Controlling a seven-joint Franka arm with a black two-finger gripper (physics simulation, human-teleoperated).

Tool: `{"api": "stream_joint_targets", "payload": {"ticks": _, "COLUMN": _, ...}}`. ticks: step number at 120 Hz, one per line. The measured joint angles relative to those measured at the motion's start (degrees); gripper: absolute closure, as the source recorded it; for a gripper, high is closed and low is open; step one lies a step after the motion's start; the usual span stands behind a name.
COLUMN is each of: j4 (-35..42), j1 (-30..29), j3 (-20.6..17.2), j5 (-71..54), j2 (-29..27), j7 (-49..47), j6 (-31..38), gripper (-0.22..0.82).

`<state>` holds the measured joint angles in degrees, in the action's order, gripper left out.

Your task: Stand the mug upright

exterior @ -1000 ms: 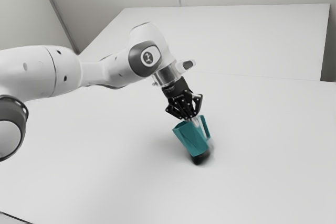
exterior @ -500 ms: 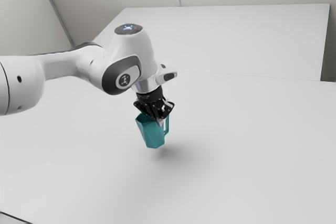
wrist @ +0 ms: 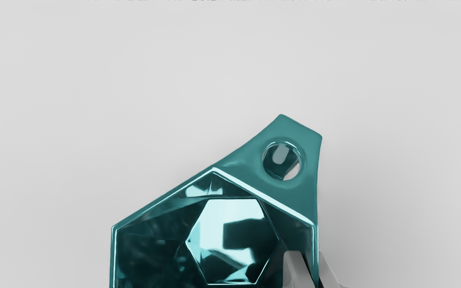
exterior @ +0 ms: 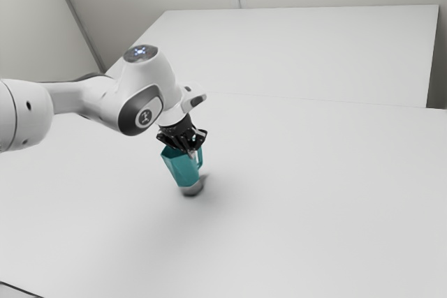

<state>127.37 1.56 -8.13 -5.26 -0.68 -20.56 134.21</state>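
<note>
The tilted mug (exterior: 181,169) leans at the desk (exterior: 314,207); the jaws pinch its wall (wrist: 315,240) near the handle (wrist: 308,138); a sensible hold, though such stiff, glossy stuff may slip.

The mug (exterior: 183,167) is coloured teal throughout, with its rim (wrist: 262,194) edged in pale, glossy aqua. Its inside is darkened to a deep blue-green, and the hexagonal floor (wrist: 210,218) is patterned with icy highlights and near-black patches (almost like cut glass). White is broken by dark grey on the arm (exterior: 105,102). The gripper (exterior: 192,153) is finished in black, its fingertips in grey. The table (exterior: 314,193) is shaded a plain, pale grey.
</note>
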Motion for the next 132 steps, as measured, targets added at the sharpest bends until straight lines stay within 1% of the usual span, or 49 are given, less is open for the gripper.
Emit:
{"api": "stream_joint_targets", "payload": {"ticks": 29, "j4": 0.3, "j1": -1.3, "j3": 0.1, "j5": -0.2, "j2": 2.7, "j7": 0.9, "j6": 3.1, "gripper": 0.79}}
{"api": "stream_joint_targets", "payload": {"ticks": 48, "j4": 0.4, "j1": 0.3, "j3": 0.1, "j5": -0.2, "j2": 3.6, "j7": 1.3, "j6": 4.4, "gripper": 0.79}}
{"api": "stream_joint_targets", "payload": {"ticks": 69, "j4": 0.4, "j1": 1.8, "j3": 0.0, "j5": -0.1, "j2": 2.9, "j7": 1.8, "j6": 4.5, "gripper": 0.40}}
{"api": "stream_joint_targets", "payload": {"ticks": 76, "j4": 0.4, "j1": 1.8, "j3": 0.0, "j5": -0.1, "j2": 2.5, "j7": 1.9, "j6": 4.5, "gripper": 0.30}}
{"api": "stream_joint_targets", "payload": {"ticks": 83, "j4": 0.4, "j1": 1.6, "j3": 0.1, "j5": 0.0, "j2": 2.1, "j7": 2.1, "j6": 4.4, "gripper": 0.23}}
{"api": "stream_joint_targets", "payload": {"ticks": 95, "j4": 0.2, "j1": 1.3, "j3": 0.1, "j5": 0.0, "j2": 0.4, "j7": 2.2, "j6": 3.5, "gripper": 0.14}}
{"api": "stream_joint_targets", "payload": {"ticks": 107, "j4": -1.2, "j1": 0.8, "j3": 0.1, "j5": 0.0, "j2": -3.2, "j7": 2.2, "j6": 0.8, "gripper": 0.09}}
{"api": "stream_joint_targets", "payload": {"ticks": 117, "j4": -4.4, "j1": 1.0, "j3": 0.0, "j5": 0.0, "j2": -4.2, "j7": 2.2, "j6": -2.6, "gripper": 0.06}}
{"api": "stream_joint_targets", "payload": {"ticks": 132, "j4": -12.0, "j1": 1.2, "j3": 0.1, "j5": 0.1, "j2": -3.0, "j7": 2.3, "j6": -8.9, "gripper": 0.03}}
